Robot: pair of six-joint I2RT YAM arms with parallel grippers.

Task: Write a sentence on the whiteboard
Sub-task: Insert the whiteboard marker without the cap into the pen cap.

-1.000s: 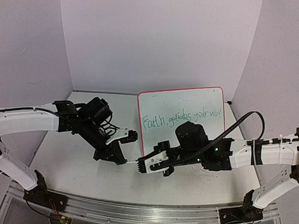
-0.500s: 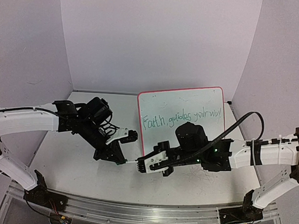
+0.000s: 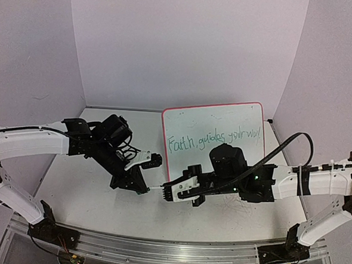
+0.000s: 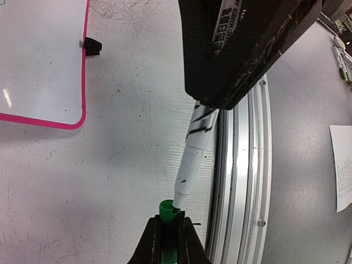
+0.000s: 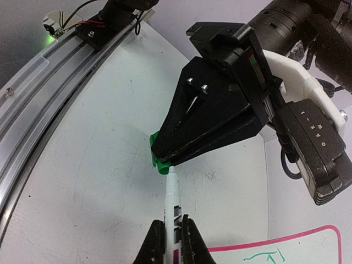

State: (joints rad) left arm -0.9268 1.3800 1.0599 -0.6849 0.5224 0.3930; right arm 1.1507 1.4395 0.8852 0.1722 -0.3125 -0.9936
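**Capping stage, both arms.** The whiteboard (image 3: pixel 224 120) stands propped at the back of the table (image 3: pixel 82 201). The sentence (image 3: pixel 214 139) runs across its middle in green. The line looks complete, so the step in hand is judged to be closing the pen.

- **Right arm:** the right gripper (image 5: pixel 171 237) is clamped on the barrel of the marker (image 5: pixel 172 201), with the bare tip leading toward the other arm.
- **Left arm:** the left gripper (image 4: pixel 169 242) is pinched shut on the green cap (image 4: pixel 167 211). It grips below the cap's mouth, which leaves the mouth free to face the tip.

The two meet low over the table, in front of the board's lower left corner and apart from the writing (probably so that nothing brushes the ink). In the wrist views the tip sits at the cap's rim. Whether it has entered the cap, and how far, cannot be told.

The next move likely calls for a straight push along the barrel. If pen and cap are at an angle, the tip may skid off the rim.
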